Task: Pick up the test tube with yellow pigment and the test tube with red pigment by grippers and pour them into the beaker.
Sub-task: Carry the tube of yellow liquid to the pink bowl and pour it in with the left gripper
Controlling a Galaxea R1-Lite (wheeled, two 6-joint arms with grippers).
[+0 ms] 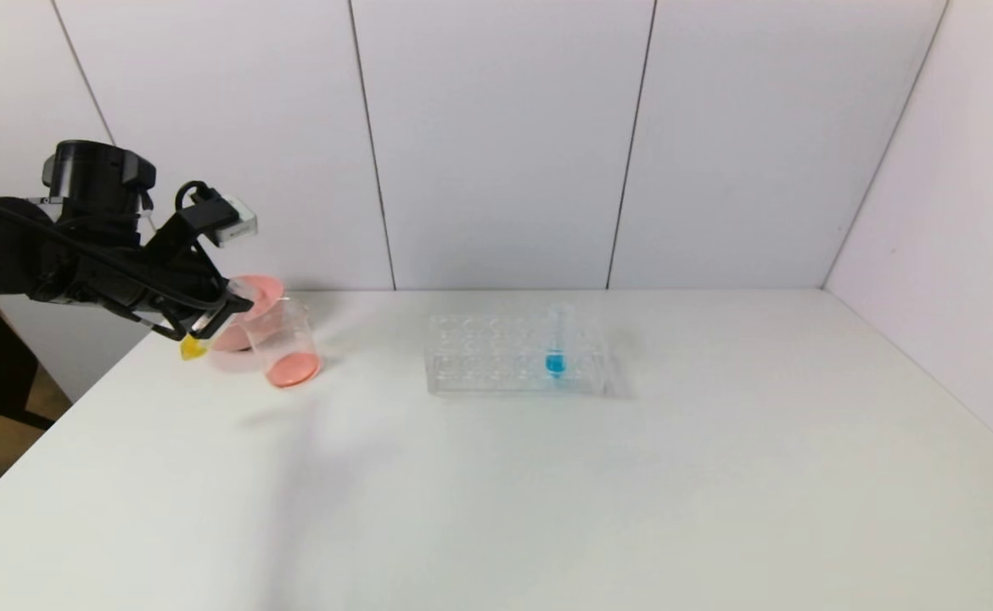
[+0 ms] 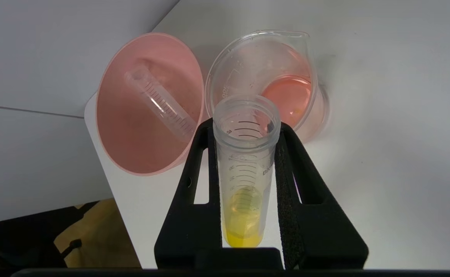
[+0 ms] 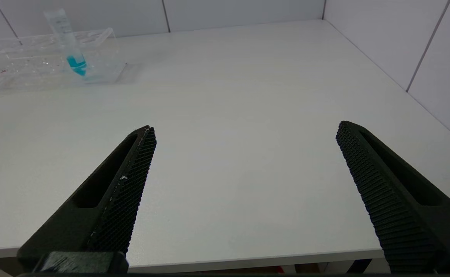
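Note:
My left gripper (image 1: 223,316) (image 2: 246,125) is shut on the test tube with yellow pigment (image 2: 245,173) (image 1: 193,346). The tube is held tilted, with its open mouth near the rim of the beaker (image 1: 284,344) (image 2: 271,77) and its yellow liquid still pooled at the pointed bottom. The beaker stands at the table's far left and holds a shallow layer of red-orange liquid. No tube shows red pigment, so the test tube with red pigment seems to have been emptied into the beaker. My right gripper (image 3: 245,127) is open with nothing in it, above the table's near edge.
A pink bowl (image 1: 260,291) (image 2: 132,142) sits just behind the beaker, with an empty clear tube (image 2: 159,104) lying in it. A clear tube rack (image 1: 479,361) (image 3: 25,67) stands mid-table and holds a blue-liquid tube (image 1: 556,344) (image 3: 71,46).

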